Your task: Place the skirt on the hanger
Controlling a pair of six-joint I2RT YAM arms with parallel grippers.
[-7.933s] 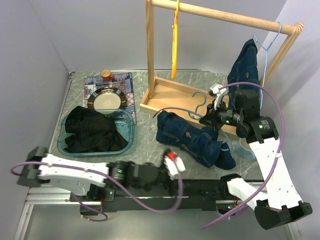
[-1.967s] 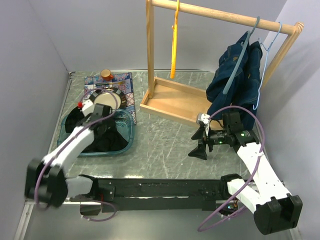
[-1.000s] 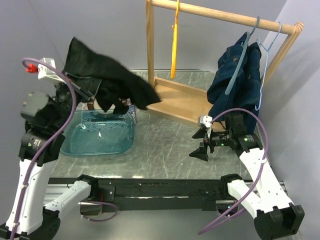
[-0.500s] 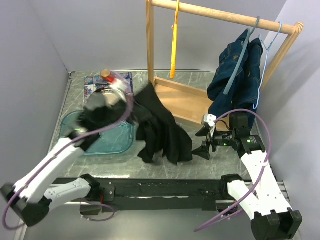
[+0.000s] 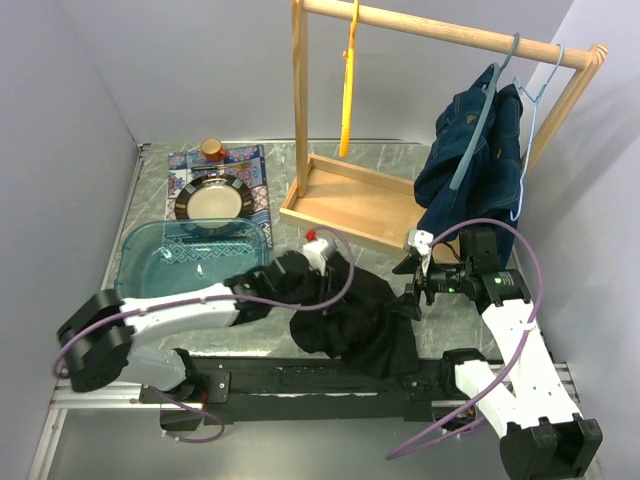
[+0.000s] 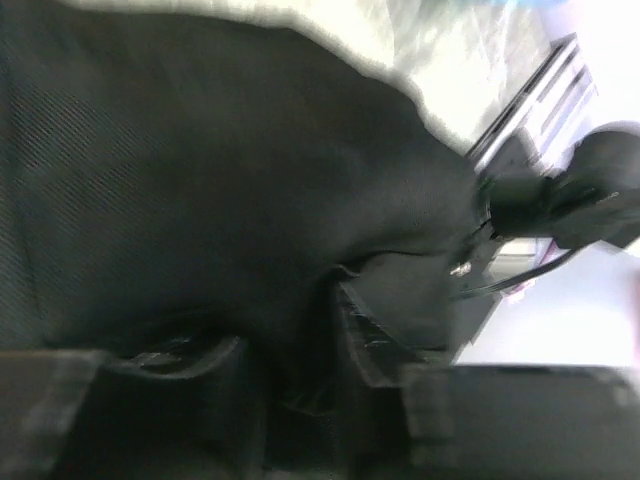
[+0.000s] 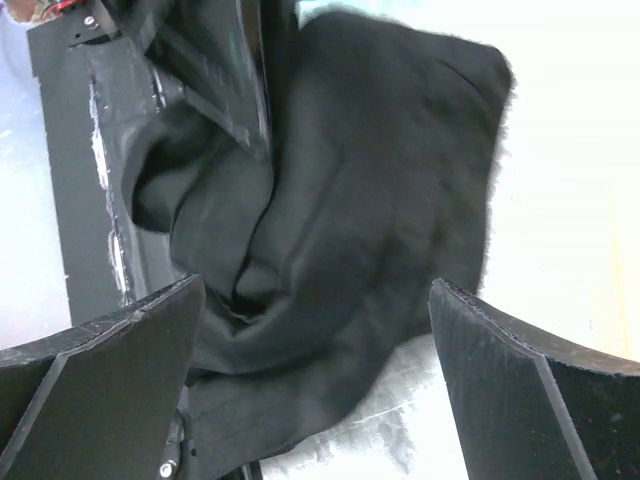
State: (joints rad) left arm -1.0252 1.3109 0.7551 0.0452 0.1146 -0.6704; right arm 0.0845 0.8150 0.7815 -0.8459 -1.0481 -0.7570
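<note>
**Top view:** Black skirt (image 5: pixel 365 325) lay crumpled on the desk (image 5: pixel 390 152) at its near edge, approx. mid-width, btwn the two arms. It was on no hanger. L gripper (image 5: pixel 300 275) sat on the skirt's left part, tips sunk in cloth. R gripper (image 5: pixel 412 295) hung just beside the skirt's right edge.

Teal tub (image 5: pixel 135 250) stood near the left edge. Behind it, toward the far-left corner, were a plate (image 5: pixel 212 202) on a patterned mat (image 5: pixel 258 165) and a cup (image 5: pixel 211 148). Wooden rack (image 5: pixel 300 100) stood at the far side w/ a yellow hanger (image 5: pixel 348 80) on its rail. A denim garment (image 5: pixel 478 160) hung on a grey hanger (image 5: pixel 480 100) at the rail's right end.

**L wrist view:** Blurred. Black cloth filled most of the frame and a fold ran down btwn the fingers (image 6: pixel 365 345). Couldn't tell whether they pinched it.

**R wrist view:** Fingers (image 7: pixel 100 370) spread wide, nothing btwn them. The skirt lay beyond the tips on pale desk.
</note>
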